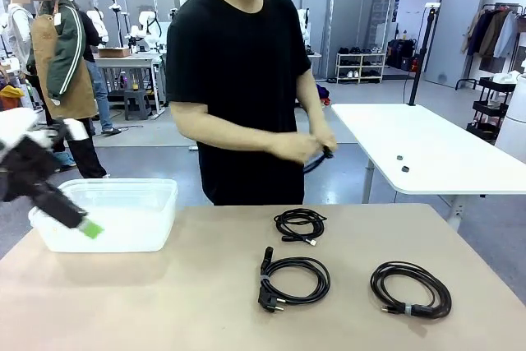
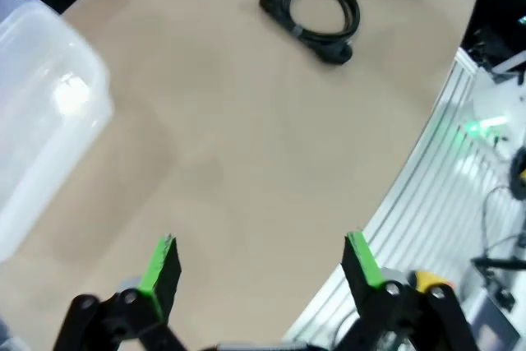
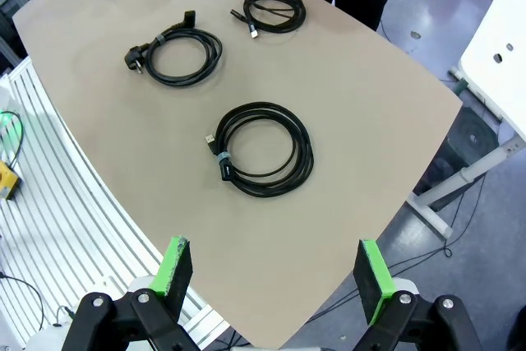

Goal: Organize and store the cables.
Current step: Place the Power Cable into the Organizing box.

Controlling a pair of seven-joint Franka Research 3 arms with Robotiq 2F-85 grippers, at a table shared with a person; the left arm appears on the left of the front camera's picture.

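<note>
**Tabletop: one cable being held, three being left lying**

Beyond the table's point(image 1: 164, 302) far edge, a black cable point(image 1: 317, 162) is being pinched by the person's closed hands point(image 1: 297, 147). Three coiled cables point(image 1: 296, 262) are being left from the middle toward the right edge. A clear bin point(image 1: 131, 187) is being kept at the far left corner; its contents cannot be told. The left gripper point(image 2: 263, 248) and right gripper point(image 3: 271, 256) are being held spread.

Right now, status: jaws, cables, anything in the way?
Both jaws open, empty. On table: small coil, plugged coil, banded coil. Person holds fourth cable, far side. Bin left.
</note>
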